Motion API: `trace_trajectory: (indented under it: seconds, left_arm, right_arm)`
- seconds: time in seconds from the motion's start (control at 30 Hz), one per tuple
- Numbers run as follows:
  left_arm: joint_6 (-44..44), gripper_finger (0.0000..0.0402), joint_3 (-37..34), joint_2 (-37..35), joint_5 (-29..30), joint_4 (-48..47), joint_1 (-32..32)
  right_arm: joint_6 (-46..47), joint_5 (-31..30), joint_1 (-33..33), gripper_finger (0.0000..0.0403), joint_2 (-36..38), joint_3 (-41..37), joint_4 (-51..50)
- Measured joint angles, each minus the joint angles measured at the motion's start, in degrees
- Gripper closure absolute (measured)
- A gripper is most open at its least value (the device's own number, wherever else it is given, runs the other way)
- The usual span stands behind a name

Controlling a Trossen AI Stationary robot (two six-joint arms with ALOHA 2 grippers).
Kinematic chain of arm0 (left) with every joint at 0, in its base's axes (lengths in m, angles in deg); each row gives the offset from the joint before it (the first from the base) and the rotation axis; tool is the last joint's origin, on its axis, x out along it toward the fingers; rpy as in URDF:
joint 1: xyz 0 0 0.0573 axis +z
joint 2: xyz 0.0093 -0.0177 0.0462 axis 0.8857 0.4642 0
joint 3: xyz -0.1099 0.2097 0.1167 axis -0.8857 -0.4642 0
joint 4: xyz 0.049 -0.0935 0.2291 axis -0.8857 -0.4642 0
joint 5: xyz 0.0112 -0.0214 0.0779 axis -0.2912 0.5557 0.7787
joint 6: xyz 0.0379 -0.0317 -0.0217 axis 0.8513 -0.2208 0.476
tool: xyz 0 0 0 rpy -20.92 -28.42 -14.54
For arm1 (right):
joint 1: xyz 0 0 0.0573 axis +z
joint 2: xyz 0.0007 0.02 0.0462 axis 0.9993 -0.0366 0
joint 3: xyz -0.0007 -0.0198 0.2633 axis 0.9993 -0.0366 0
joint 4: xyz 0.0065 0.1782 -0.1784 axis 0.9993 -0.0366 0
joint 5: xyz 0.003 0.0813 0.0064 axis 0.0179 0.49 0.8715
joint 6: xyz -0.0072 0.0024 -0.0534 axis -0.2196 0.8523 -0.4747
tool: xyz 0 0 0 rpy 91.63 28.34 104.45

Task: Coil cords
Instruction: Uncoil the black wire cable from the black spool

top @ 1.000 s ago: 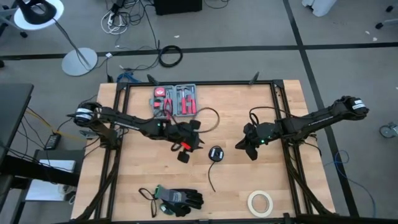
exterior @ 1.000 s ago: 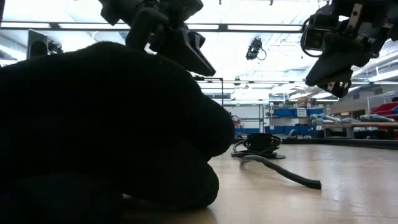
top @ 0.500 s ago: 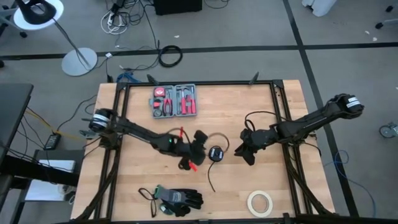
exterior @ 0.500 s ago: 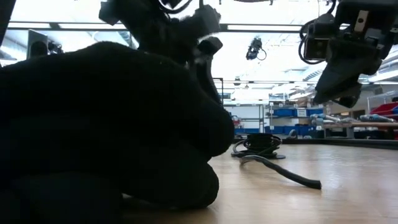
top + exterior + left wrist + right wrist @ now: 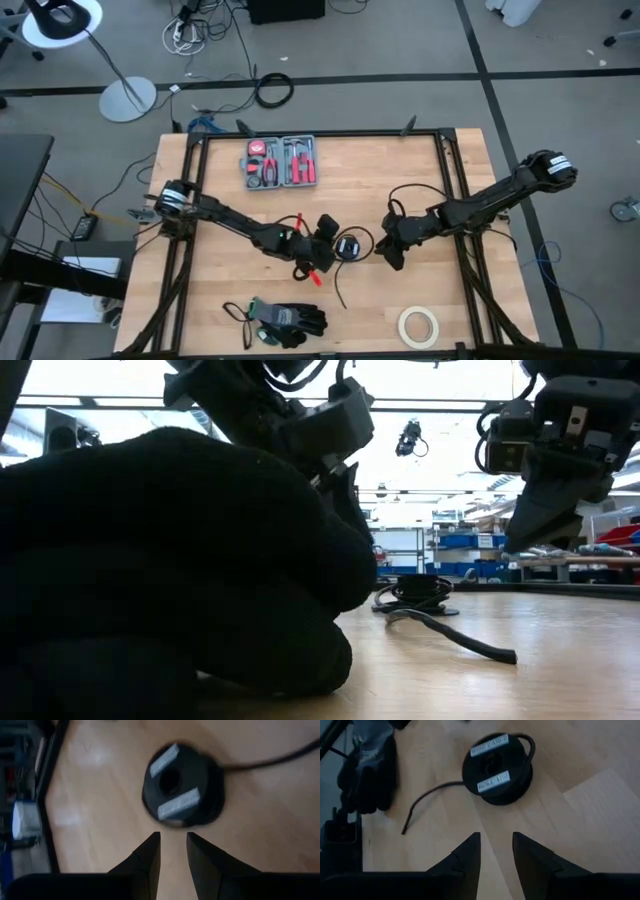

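Note:
The cord is a small round black coil (image 5: 347, 246) with two pale labels, lying flat on the wooden table (image 5: 450, 300). A loose turn bulges from its side, and a thin tail (image 5: 338, 290) runs toward the near edge. My left gripper (image 5: 172, 836) hovers just left of the coil (image 5: 182, 785), slanting down, fingers open by a narrow gap, nothing between them. My right gripper (image 5: 495, 837) stands open a little to the right of the coil (image 5: 497, 767), also slanting down at it. In the low view the coil (image 5: 420, 595) sits beyond both grippers.
Black gloves (image 5: 290, 320) lie at the near edge and fill the left of the low view. A roll of tape (image 5: 418, 325) lies near right, and a tool case (image 5: 283, 160) sits at the far side. Black frame rails (image 5: 445, 160) border the table.
My left gripper has gone right and down toward the coil, rolling as it went. My right gripper has sunk and come left toward the coil. The coil and its tail have stayed where they were.

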Motion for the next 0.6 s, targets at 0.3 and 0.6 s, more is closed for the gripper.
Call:
trace_trajectory:
  seconds: [0.3,0.6]
  left_arm:
    - [2.7,0.0303,-0.2,3.2,0.5,3.8,-0.4]
    - [2.9,0.0303,-0.1,3.4,0.2,4.1,0.0]
  right_arm:
    - [2.4,0.3,0.4,0.0288,-3.3,0.0,2.0]
    - [3.1,0.7,0.5,0.0288,-9.6,0.0,8.6]
